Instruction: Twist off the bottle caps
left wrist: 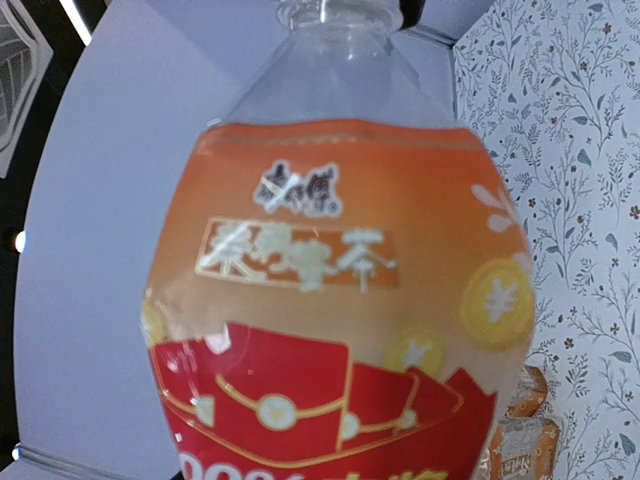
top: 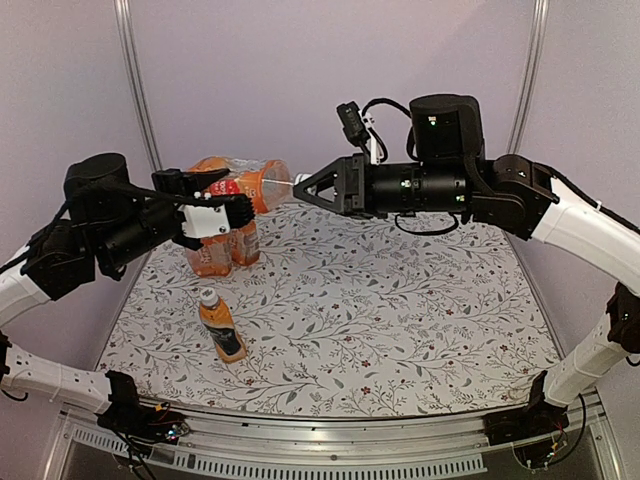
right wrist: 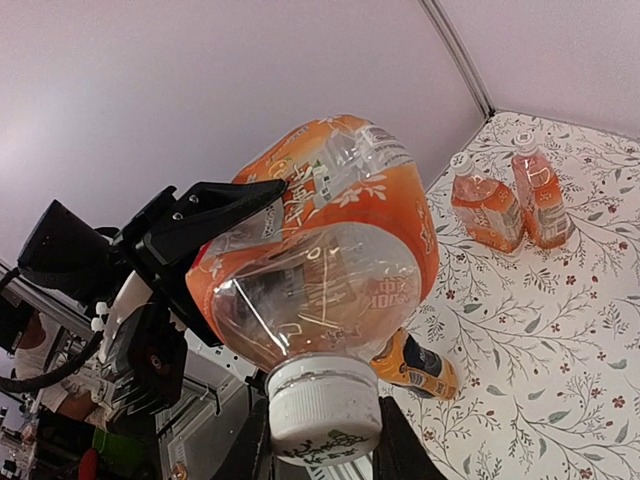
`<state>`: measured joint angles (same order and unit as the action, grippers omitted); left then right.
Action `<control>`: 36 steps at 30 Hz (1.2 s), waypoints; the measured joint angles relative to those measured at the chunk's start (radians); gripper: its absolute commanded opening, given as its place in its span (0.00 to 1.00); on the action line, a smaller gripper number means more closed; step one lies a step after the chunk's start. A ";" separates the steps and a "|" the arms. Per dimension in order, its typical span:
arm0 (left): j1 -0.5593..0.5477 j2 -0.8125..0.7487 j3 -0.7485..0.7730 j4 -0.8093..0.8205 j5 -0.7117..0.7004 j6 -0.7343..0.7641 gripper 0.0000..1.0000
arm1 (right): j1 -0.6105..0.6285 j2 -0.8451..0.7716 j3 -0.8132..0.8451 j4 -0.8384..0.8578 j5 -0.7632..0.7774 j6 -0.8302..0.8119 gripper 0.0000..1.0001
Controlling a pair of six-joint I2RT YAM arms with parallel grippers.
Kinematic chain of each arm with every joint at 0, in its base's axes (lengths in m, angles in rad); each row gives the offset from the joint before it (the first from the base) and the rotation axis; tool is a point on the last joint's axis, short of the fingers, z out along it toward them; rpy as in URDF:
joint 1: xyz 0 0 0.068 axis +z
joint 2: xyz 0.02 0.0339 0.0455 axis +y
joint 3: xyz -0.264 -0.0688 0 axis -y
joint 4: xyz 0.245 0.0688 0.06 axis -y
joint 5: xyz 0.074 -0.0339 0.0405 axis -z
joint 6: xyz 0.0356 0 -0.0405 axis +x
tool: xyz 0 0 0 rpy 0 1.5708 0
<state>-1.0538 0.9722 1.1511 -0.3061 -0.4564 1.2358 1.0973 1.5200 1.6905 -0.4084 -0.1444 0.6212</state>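
Floral table [top: 400, 310] with three bottles [top: 221, 325]

R jaws tight on white cap [right wrist: 325, 400]

Those 2 arms look tidy: chunky black motor housings at the joints, glossy white shells further down. The right arm [top: 440, 185] has a tiny green light on its biggest housing and a black cable [top: 385, 101] looping to a small camera [top: 349, 118]. The right gripper [top: 303, 186] is a black triangular frame; the left gripper [top: 215, 197] mixes black fingers with a white block. Black bases [top: 125, 398] at the near edge trail thin coloured wires.
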 measured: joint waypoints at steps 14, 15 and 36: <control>0.000 0.010 0.201 -0.447 0.192 -0.206 0.25 | 0.108 -0.001 0.005 -0.096 0.020 -0.447 0.00; 0.000 0.009 0.212 -0.491 0.220 -0.226 0.25 | 0.126 -0.001 0.004 -0.111 0.037 -0.524 0.00; 0.000 0.011 0.221 -0.624 0.368 -0.359 0.25 | 0.297 -0.008 -0.028 -0.137 0.397 -1.459 0.98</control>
<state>-1.0542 0.9833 1.3720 -0.9298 -0.0887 0.8772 1.3941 1.5124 1.6623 -0.5449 0.2523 -0.8379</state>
